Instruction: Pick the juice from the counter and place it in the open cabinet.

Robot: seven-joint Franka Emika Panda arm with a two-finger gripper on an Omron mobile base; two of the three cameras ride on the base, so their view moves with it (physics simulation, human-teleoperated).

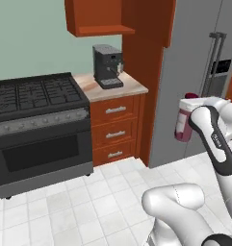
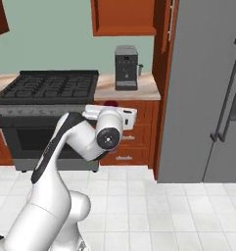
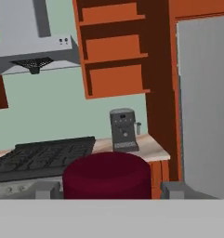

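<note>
Jaws closed on the juice, held in the air above white tiled floor. Ahead: black stove, coffee machine on small bench, open cabinet above, grey fridge alongside.

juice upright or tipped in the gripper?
Upright: the juice hangs vertically, dark red cap on top, in the gripper.

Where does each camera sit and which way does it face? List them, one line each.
Left base view: behind-left, facing the stove; arm at lower right carrying the juice.
Right base view: behind-right, same stove; arm at lower left.
Hand view: on the hand, looking past the juice cap toward the open cabinet.
All three share the coffee machine.
</note>
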